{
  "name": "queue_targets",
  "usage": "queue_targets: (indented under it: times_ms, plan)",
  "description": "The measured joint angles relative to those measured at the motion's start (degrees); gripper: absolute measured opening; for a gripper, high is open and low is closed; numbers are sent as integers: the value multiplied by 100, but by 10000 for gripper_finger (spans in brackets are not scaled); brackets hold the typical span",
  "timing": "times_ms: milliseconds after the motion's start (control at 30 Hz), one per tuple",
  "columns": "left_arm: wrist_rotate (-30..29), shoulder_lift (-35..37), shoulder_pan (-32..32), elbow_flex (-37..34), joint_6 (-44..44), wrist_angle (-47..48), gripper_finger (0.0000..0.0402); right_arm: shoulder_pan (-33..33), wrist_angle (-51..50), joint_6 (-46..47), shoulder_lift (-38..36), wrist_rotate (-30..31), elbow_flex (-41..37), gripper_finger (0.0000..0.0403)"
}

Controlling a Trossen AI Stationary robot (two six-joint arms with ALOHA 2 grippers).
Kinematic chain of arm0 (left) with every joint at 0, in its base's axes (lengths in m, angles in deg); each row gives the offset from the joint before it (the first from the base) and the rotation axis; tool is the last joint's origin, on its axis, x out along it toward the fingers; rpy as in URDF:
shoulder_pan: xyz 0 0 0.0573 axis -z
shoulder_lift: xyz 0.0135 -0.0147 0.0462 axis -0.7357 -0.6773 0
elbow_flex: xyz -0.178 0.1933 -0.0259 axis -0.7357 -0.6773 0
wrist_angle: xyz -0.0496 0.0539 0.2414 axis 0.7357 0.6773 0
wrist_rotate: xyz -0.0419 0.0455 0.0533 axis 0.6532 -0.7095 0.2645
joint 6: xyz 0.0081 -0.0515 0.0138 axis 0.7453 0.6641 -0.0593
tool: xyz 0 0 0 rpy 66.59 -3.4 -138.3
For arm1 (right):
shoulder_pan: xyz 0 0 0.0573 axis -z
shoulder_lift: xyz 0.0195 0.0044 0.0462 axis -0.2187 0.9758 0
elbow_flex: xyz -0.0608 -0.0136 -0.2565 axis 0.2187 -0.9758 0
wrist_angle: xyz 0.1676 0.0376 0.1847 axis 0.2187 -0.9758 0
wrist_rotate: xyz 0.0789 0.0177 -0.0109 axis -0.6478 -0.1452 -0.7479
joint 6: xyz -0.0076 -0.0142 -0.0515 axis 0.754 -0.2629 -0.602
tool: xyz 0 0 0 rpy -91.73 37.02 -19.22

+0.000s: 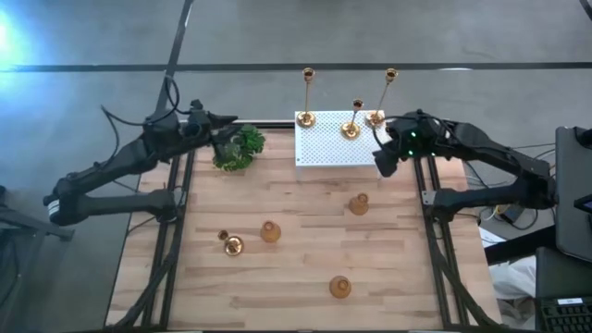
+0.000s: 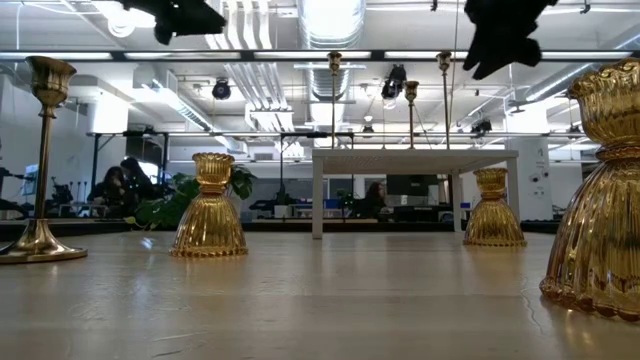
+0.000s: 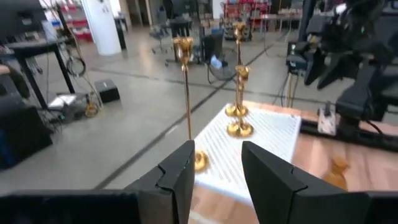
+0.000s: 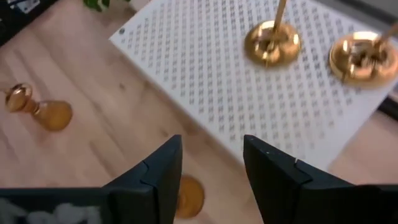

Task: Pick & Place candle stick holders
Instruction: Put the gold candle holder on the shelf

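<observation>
Three tall candle stick holders stand upright on the white perforated box point(image 1: 335, 139) at the far edge of the desk point(image 1: 296, 268), their thin stems pointing straight up from round bases: the left tall holder point(image 1: 306, 118) at the box's far left corner, the middle holder point(image 1: 351, 129) a little nearer, and the right tall holder point(image 1: 376, 117) at the far right corner, just beside the right gripper point(image 1: 382, 165). Down on the wooden desk the fourth stemmed holder point(image 1: 232, 245) stands upright near the left side, with a squat holder point(image 1: 269, 232) just beside it, also upright. Another squat holder point(image 1: 359, 203) sits in front of the box toward the right, and the nearest squat holder point(image 1: 339, 287) is alone near the front edge; all three bulb shapes stand with their cups up. The right arm reaches in from the right, bent at the elbow, its gripper hovering over the near right corner of the box, tilted downward, fingers point(image 4: 163, 174) apart with nothing between them. The left arm stretches from the left toward the far left corner of the desk, where the left gripper point(image 1: 225, 121) hangs above the green leafy plant point(image 1: 240, 148), its fingers point(image 3: 180, 177) parted and empty, aimed toward the box. The plant stands just left of the box, apart from it.
</observation>
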Motion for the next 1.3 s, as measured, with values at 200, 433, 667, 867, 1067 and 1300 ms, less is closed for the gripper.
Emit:
queue_targets:
  times_ms: [200,433,667,867,1067,1300]
  plan:
    - [280,424,14,388,689,1829,138,-256,-408,589,-377,24,-140,140]
    - [939,594,269,445,2008,3653,138,-361,-421,947,-713,158,-616,120]
    - [1049,587,1038,355,2761,4780,131,-361,-417,1192,-815,103,-1008,103]
    - [1028,561,1898,287,3412,5074,119,-358,-205,1186,-812,92,-1193,91]
    - [999,490,2775,-44,3789,5466,109,-358,-55,1145,-792,92,-1310,81]
    - [1340,354,3666,-782,4101,5046,108,-358,-1,1131,-794,107,-1322,71]
